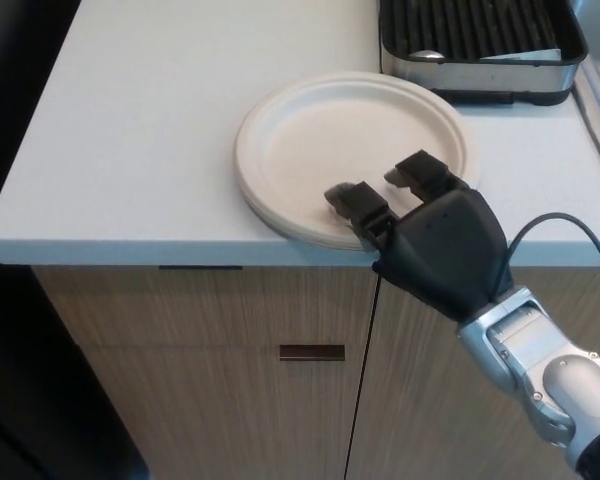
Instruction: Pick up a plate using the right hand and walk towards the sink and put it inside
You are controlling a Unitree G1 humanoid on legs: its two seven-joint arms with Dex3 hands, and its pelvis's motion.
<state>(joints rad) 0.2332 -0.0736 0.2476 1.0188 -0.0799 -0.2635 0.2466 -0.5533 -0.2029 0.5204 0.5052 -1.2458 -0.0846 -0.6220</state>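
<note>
On the near edge of the white countertop (130, 130): a white plate (330, 140) lies flat, its near rim sticking out slightly past the counter's front edge.

Plate position: roughly mid-counter left to right, just near and left of the dish rack (480, 45), its far right rim right up against it.

Right hand: the black right hand (420, 235) comes in from the lower right, its silver wrist and forearm trailing toward the bottom right corner.

Right hand fingers: the two thick fingers (355, 200) reach over the plate's near right rim and rest on or just above its upper surface; they are spread a little apart from each other.

Right hand grip: the thumb is hidden under the palm and the plate's edge, so whether the hand is actually clamped on the rim cannot be told.

Plate state: it sits level on the counter, not lifted.

Dish rack: dark ribbed tray with a shiny metal wall, at the far right of the counter, partly cut off by the top of the view.

Cabinet: wood-grain cabinet doors (230, 350) below the counter, with a dark recessed handle (311, 352) near the seam between them.

Left hand: not in view.
</note>
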